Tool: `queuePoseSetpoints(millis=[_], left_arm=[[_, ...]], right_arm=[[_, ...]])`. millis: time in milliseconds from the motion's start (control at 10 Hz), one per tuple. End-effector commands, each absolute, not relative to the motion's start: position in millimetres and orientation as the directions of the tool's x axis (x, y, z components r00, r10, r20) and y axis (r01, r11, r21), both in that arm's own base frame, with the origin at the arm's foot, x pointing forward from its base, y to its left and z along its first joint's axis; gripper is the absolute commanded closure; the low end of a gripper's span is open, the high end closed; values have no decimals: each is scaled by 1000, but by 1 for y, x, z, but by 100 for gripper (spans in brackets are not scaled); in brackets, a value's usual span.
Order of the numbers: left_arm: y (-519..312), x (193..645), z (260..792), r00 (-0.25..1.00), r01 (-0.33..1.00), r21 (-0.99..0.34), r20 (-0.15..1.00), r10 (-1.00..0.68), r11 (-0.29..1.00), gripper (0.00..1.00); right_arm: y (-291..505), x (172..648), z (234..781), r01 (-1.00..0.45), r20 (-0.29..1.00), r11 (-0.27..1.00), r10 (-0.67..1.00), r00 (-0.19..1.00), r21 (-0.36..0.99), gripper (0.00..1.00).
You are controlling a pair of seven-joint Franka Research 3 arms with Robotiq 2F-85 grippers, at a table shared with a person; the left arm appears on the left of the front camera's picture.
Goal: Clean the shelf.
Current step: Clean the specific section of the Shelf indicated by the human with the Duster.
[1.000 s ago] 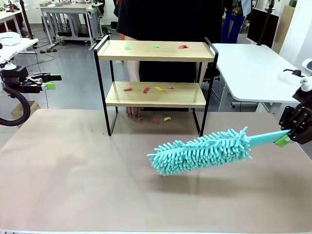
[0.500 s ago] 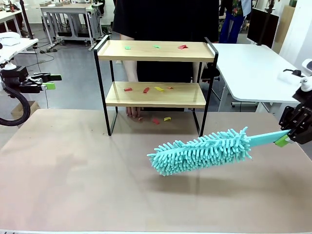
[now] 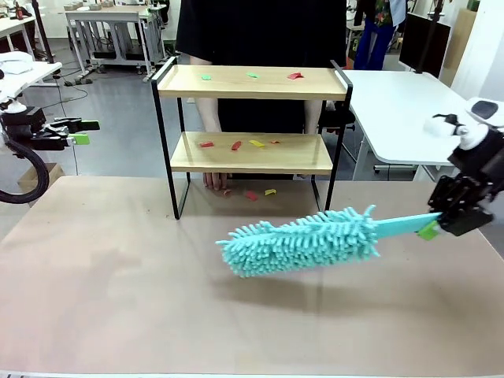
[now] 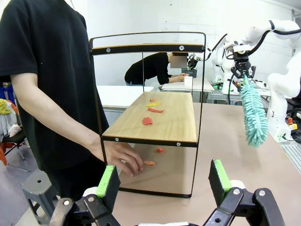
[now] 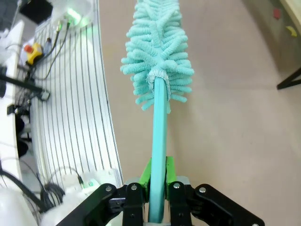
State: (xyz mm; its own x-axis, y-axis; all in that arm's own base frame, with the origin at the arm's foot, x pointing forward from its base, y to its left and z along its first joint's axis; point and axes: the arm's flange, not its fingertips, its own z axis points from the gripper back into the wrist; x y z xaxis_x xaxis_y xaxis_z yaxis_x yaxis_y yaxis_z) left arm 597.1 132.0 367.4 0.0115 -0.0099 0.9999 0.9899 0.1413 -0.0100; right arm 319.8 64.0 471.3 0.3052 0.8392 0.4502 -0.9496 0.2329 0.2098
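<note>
**Ahead and to the side of the right tool: shelf waiting, duster hanging short of it**

Beyond the right tool point(image 3: 429, 230), across the surface point(image 3: 118, 299), the shelf point(image 3: 299, 153) is standing on its black legs near the far edge. Its long axis is running crosswise to the robot's reach. Small coloured scraps point(image 3: 252, 75) are lying on both boards and on the surface beneath. A person's hand point(image 3: 214, 181) is resting just under the lower board, at its left end.

The right tool is clamping narrow on the flat handle of a teal duster point(image 3: 303, 240). The duster's long axis is running nearly parallel to the shelf's front, with the fluffy head pointing toward the robot's left. So the shelf is lying off to the side of the duster's line, not ahead of its tip. By my reading, the coming move is calling for a lift and a swing toward the boards.

The left tool point(image 3: 79, 132) is standing wide and holding nothing, well off the shelf's left end and looking along the boards. The right arm is the nearer one, and the head is hanging well short of the shelf's front.

In the right wrist view, the frame is cutting the shelf to one black leg and a board corner. The shadow suggests the head is hanging clear of the surface, though I cannot be sure. What the scraps are made of is too small to tell.
</note>
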Motion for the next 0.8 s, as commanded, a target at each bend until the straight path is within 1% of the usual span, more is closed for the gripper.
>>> queuePoseSetpoints(millis=[0,200,300,500,600,700], left_arm=[[131,595,369,2,990,0,1000,-13,139,0],[131,595,369,2,990,0,1000,-13,139,0],[131,595,369,2,990,0,1000,-13,139,0],[131,595,369,2,990,0,1000,-13,139,0],[131,595,369,2,990,0,1000,-13,139,0],[131,595,369,2,990,0,1000,-13,139,0]], right_arm=[[97,302,461,-910,512,374,754,410,178,88],[126,285,443,-838,513,527,685,517,141,88],[139,279,435,-816,505,560,669,546,141,88],[156,275,418,-807,506,554,646,571,204,88],[159,273,421,-807,541,542,616,572,236,88],[161,329,477,-824,490,540,679,548,173,88]])
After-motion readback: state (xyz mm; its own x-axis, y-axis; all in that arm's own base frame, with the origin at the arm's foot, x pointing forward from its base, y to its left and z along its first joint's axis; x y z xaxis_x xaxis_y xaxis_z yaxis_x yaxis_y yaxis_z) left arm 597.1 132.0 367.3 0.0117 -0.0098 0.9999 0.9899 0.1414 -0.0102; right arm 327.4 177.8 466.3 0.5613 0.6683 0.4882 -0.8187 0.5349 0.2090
